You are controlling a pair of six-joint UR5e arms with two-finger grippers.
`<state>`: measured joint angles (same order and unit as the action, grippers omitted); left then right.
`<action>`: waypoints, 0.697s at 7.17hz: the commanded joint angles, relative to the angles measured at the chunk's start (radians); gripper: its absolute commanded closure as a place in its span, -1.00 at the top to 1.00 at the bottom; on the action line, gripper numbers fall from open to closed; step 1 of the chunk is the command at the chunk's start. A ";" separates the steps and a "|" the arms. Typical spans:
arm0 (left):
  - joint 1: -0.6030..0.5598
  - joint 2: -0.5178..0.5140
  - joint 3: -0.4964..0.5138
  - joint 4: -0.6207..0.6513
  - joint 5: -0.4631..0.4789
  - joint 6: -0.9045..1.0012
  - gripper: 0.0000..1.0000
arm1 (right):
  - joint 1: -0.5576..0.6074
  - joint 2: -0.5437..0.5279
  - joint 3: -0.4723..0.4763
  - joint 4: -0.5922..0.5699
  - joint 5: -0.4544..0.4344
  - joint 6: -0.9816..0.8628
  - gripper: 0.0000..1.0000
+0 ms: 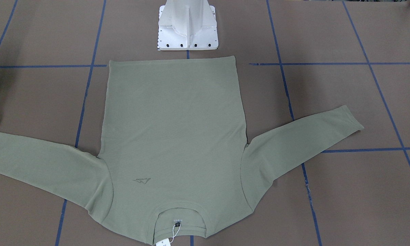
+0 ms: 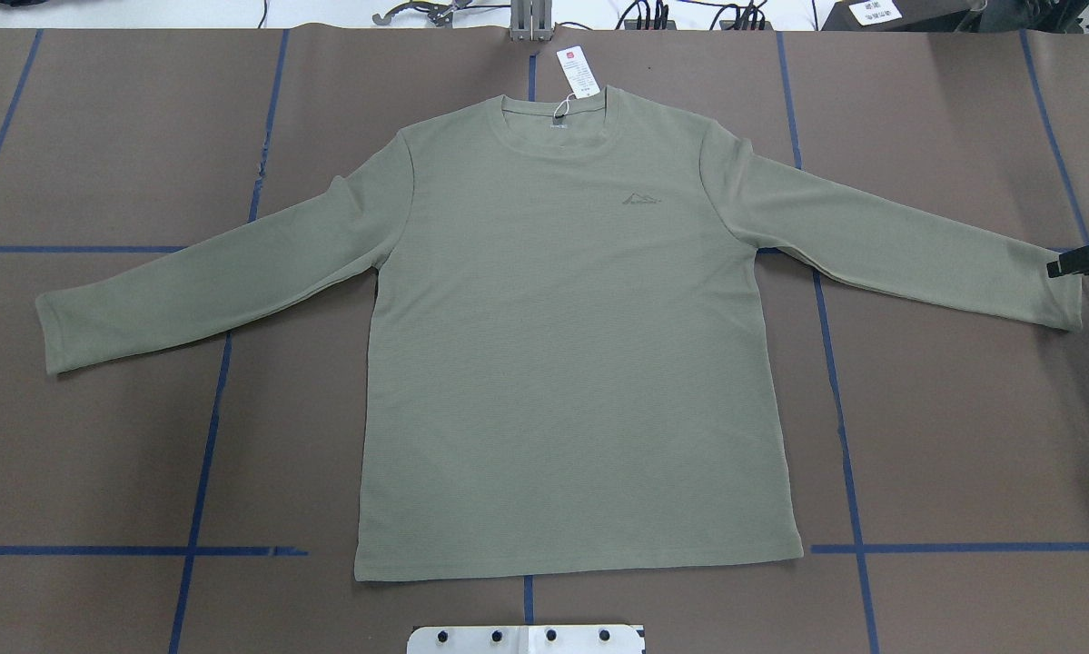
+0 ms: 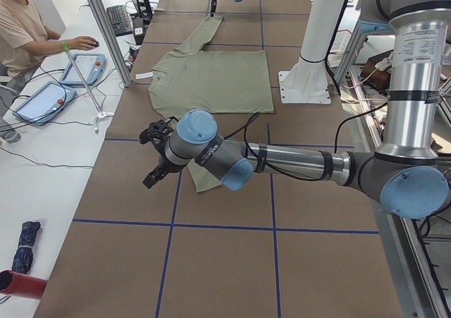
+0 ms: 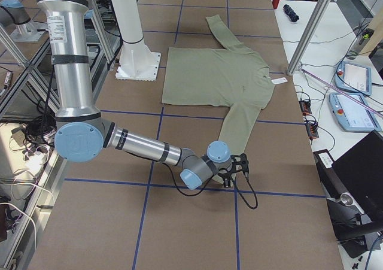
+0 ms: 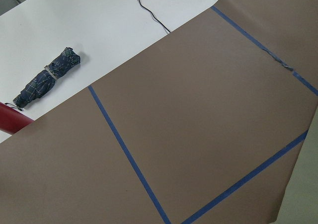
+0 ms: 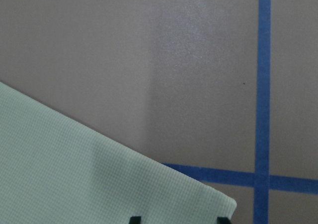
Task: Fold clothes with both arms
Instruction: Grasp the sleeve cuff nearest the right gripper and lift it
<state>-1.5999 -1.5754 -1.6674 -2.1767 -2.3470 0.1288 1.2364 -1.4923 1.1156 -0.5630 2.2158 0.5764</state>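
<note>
The sage-green long-sleeved shirt (image 2: 562,363) lies flat and face up on the brown tabletop (image 2: 99,136). Its hem is toward the white pedestal base (image 1: 187,27) and its collar is on the far side from the robot. A white hang tag (image 2: 579,71) with a red mark sits at the collar, and a small tonal chest logo (image 2: 642,200) shows below it. Both sleeves are spread outward and angled slightly toward the hem.

The right gripper (image 6: 178,219) is at the end of the right sleeve (image 2: 889,241). In the right wrist view its jaws stand apart, with only the two black tips showing at the bottom edge. The rounded corner of the cuff (image 6: 213,199) lies just ahead of them, with its end near the right-hand tip. The fabric lies flat on the tabletop, beside a crossing of blue tape lines (image 6: 263,85). In the overhead view the gripper's black body sits at the cuff's outer edge.

The left gripper (image 3: 153,159) hangs over bare tabletop just past the end of the left sleeve (image 2: 208,282). The arm's wrist partly hides that cuff in the left side view. Whether its jaws are apart or together cannot be told: only that side view shows them, and the left wrist camera shows no fingertips. That camera shows brown tabletop, blue tape and, on the white surface beyond, a folded dark plaid umbrella (image 5: 47,80).
</note>
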 commanded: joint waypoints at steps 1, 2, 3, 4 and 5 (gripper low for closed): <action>0.000 0.000 0.000 0.000 0.000 0.000 1.00 | 0.000 0.012 -0.016 0.000 -0.010 0.002 0.19; -0.003 0.002 0.000 0.000 0.000 0.000 1.00 | -0.002 0.013 -0.016 0.000 -0.010 0.002 0.10; -0.005 0.003 0.000 0.000 0.000 0.000 1.00 | -0.002 0.014 -0.016 0.000 -0.010 0.002 0.01; -0.005 0.005 0.000 0.000 0.000 0.000 1.00 | 0.000 0.014 -0.016 0.000 -0.010 0.002 -0.19; -0.005 0.005 -0.002 0.000 0.000 0.000 1.00 | -0.002 0.014 -0.014 0.000 -0.010 0.003 -0.48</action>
<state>-1.6041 -1.5716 -1.6679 -2.1767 -2.3470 0.1289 1.2355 -1.4789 1.1002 -0.5630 2.2059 0.5787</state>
